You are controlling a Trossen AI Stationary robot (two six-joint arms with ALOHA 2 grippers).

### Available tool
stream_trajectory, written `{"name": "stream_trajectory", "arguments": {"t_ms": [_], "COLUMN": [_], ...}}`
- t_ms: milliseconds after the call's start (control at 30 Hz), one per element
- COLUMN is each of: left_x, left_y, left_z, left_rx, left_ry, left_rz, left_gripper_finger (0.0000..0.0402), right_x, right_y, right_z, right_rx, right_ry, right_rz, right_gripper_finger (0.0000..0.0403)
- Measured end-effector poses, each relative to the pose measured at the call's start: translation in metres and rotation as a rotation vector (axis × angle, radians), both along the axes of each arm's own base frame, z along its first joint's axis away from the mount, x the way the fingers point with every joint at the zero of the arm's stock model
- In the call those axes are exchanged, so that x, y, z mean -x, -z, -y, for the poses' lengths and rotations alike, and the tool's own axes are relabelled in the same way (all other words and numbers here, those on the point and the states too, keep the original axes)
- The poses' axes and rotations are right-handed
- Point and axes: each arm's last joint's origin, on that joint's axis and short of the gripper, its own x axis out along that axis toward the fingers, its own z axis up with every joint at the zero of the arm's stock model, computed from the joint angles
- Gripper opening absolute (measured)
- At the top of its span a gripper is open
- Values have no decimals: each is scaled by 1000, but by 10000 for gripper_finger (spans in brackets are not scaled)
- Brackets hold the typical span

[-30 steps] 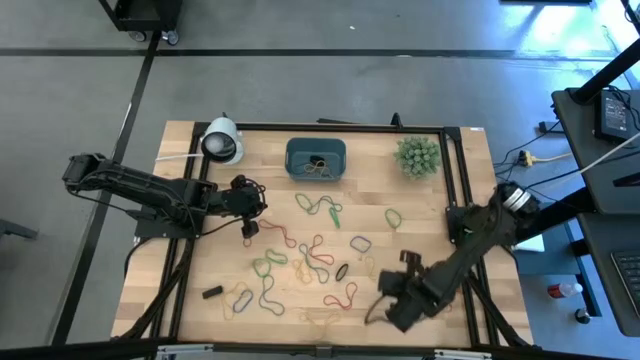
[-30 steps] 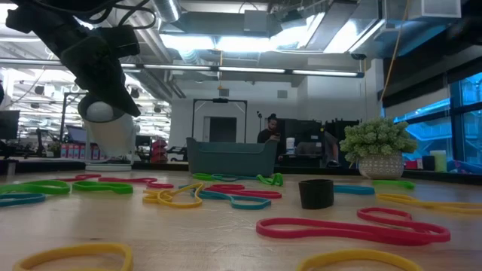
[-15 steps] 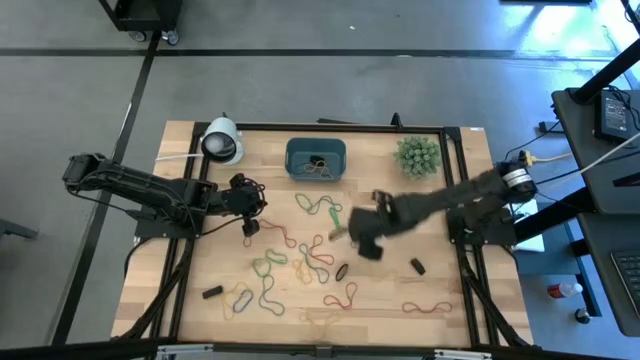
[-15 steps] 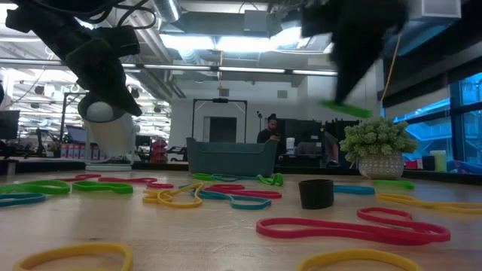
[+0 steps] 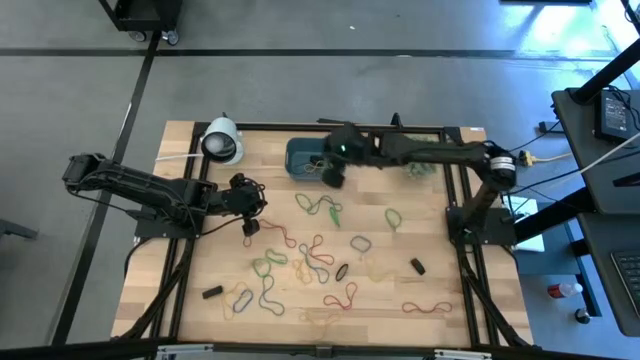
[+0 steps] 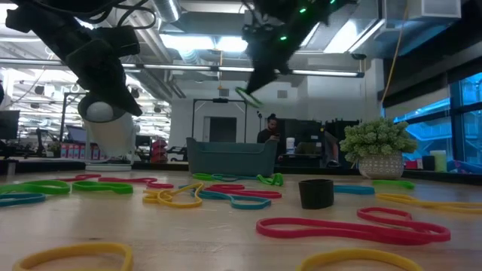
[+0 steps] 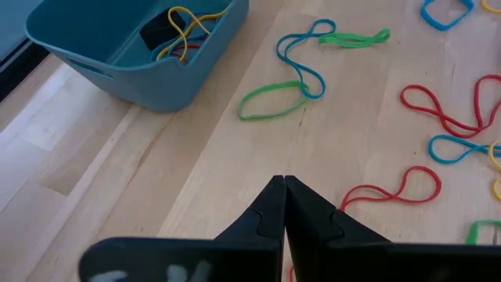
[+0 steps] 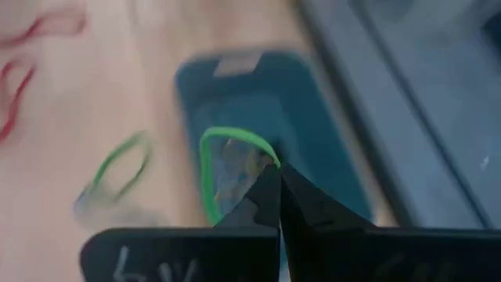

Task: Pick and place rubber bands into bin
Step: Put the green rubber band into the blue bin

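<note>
Rubber bands in red, green, yellow and blue lie scattered over the wooden table. The teal bin stands at the far middle with a few bands inside. My right gripper hangs above the bin, shut on a green rubber band. My left gripper is shut and holds nothing; it hovers over the table's left half, its fingertips above a red band. My right gripper pinches the green rubber band at one end of its loop between its two fingertips. The fingers slant down from the table's right side. The rest of the loop sticks out past the fingertips, lifted clear, above the bin.
A white cylinder stands at the far left, and a spiky green plant at the far right, partly under my right arm. A small black cup and another black piece lie among the bands.
My right gripper has swung from the table's near right corner up and toward the far edge, ending above the bin. It stayed shut and carried the green band with it, clear of the table.
</note>
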Motion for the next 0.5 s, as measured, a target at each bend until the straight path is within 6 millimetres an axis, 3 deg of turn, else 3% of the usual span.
{"name": "stream_trajectory", "arguments": {"t_ms": [167, 500], "left_x": [0, 0], "left_y": [0, 0], "left_z": [0, 0], "left_rx": [-5, -16], "left_ry": [-2, 7], "left_rz": [-1, -6], "left_gripper_finger": [5, 5], "right_x": [-27, -65], "right_y": [19, 90], "right_z": [38, 96], "right_rx": [-25, -69], "right_ry": [-38, 2], "right_rz": [78, 6], "right_gripper_finger": [0, 0]}}
